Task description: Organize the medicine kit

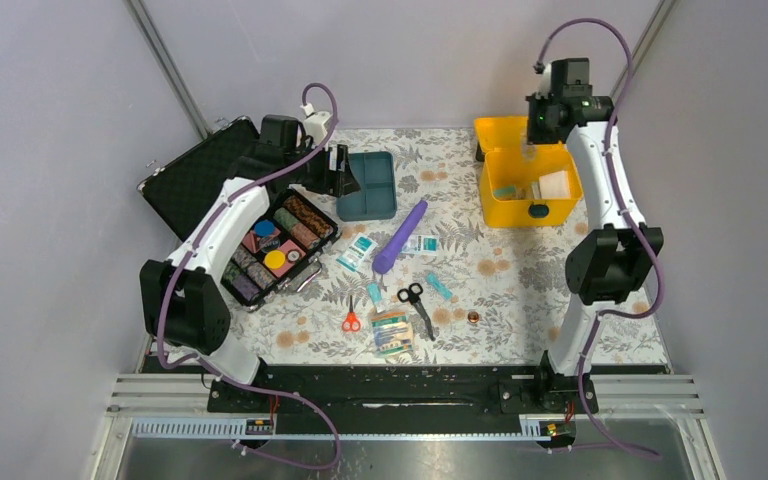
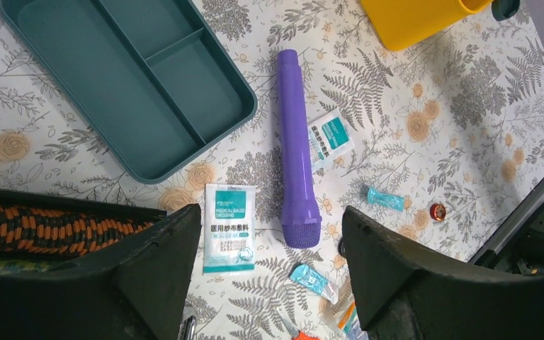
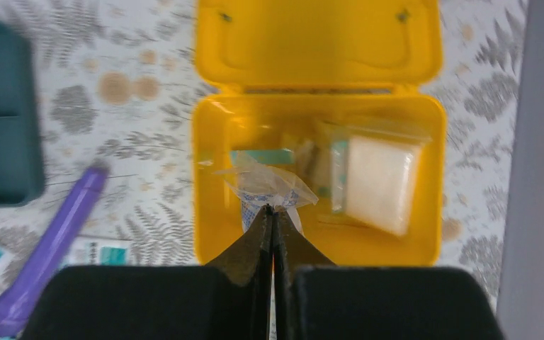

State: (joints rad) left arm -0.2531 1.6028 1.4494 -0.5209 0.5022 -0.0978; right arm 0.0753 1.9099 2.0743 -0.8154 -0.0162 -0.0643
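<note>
The yellow medicine kit [image 1: 560, 208] stands open at the back right, lid up, with a white gauze pack [image 3: 382, 180] inside. Its teal divided tray [image 1: 368, 184] lies out on the table, also in the left wrist view [image 2: 184, 134]. My right gripper [image 3: 272, 211] is above the kit's body [image 3: 212, 212], shut on a clear plastic packet [image 3: 265, 185] with blue print. My left gripper [image 2: 269, 234] is open and empty, held high beside the tray [image 1: 338, 170]. A purple flashlight [image 2: 297, 149] and gauze dressing sachets [image 2: 229, 228] lie below it.
An open black case [image 1: 272, 250] with colourful rolls sits at the left. Red scissors [image 1: 351, 318], black scissors [image 1: 416, 300], a bandage pack [image 1: 392, 333], small teal packets [image 1: 438, 286] and a small copper tin [image 1: 473, 317] lie on the floral cloth.
</note>
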